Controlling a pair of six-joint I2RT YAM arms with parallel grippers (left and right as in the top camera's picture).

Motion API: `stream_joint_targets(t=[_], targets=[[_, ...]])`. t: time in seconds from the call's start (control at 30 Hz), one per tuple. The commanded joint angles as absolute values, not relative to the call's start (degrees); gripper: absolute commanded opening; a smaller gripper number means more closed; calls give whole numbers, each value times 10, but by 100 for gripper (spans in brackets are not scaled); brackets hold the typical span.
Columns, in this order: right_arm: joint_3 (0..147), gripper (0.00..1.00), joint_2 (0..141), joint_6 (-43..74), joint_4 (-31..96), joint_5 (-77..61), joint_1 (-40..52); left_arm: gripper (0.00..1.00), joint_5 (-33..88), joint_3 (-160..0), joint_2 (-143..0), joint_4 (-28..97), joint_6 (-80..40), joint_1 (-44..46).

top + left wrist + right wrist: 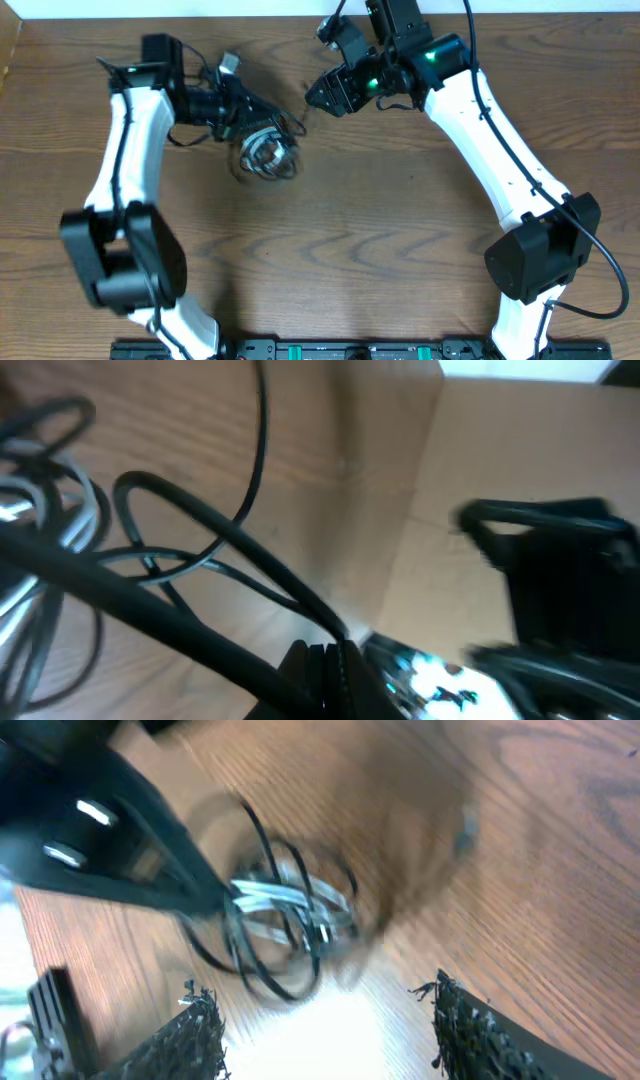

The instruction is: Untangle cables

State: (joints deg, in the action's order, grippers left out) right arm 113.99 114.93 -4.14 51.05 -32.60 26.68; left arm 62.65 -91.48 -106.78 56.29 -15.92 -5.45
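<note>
Overhead: left tool (pixel 243 115) pinched shut on cables (pixel 268 155) over table (pixel 400 250); right tool (pixel 318 95) spread wide, empty, nearby.

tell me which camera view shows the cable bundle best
Overhead: it shows the whole cable bundle as one coil and where it hangs over the table. The right wrist view shows it closer but smeared by motion. The left wrist view catches only part of the bundle, across its left half.
</note>
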Motion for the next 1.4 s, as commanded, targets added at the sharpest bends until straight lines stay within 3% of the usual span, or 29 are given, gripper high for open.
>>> stream_joint_targets(t=[0.0, 0.17, 0.77, 1.37], targets=[[1143, 68, 1155, -123, 522, -383, 264, 7, 514, -926, -1004, 553, -202, -54], [1143, 69, 1155, -168, 521, -452, 264, 7, 409, -926, -944, 544, -243, -37], [1143, 70, 1155, -211, 525, -469, 323, 7, 206, -926, -926, 526, -411, 11], [1142, 70, 1158, -232, 511, -449, 367, 7, 311, -925, -926, 537, -468, 11]])
